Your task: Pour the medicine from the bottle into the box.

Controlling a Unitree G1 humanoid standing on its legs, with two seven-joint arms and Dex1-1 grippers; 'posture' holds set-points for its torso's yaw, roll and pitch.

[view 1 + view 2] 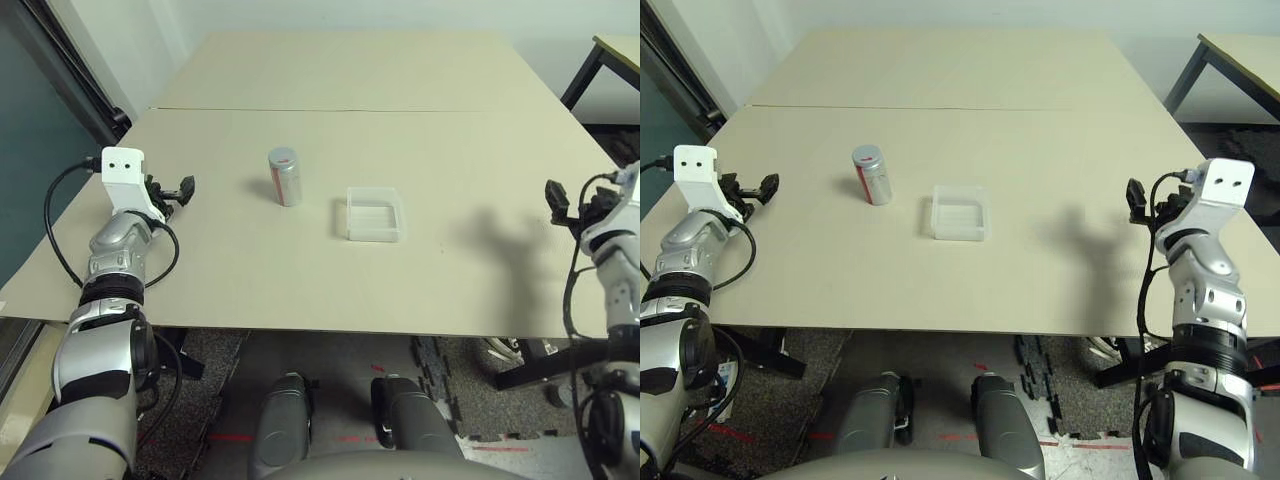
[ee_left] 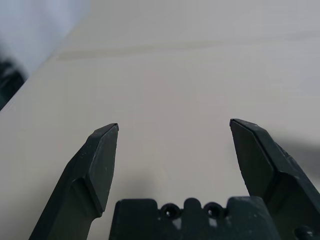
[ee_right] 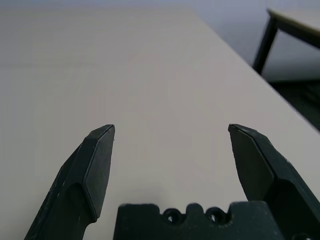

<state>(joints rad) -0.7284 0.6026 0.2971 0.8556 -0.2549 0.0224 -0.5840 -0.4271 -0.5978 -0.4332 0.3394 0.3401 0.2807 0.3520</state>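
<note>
Currently left gripper (image 1: 178,190) wide, empty, well left of bottle (image 1: 284,176). Bottle upright on table (image 1: 400,90), apart from box (image 1: 374,214) just to its right. Right gripper (image 1: 1135,203) wide, empty, well right of bottle. Bottle likely light, stiff, smooth-sided, maybe slippery; grip mid-body, below red-marked top. Box probably light, easily nudged.

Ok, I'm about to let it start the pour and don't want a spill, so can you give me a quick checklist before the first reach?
1. bottle standing upright on the table: ok.
2. box flat on the table, apart from the bottle, on its right: ok.
3. left gripper open, nothing held: ok.
4. right gripper open, nothing held: ok.
5. Path between left gripper and bottle free of other things: ok.
6. Bottle's cap off: cannot tell.
</note>
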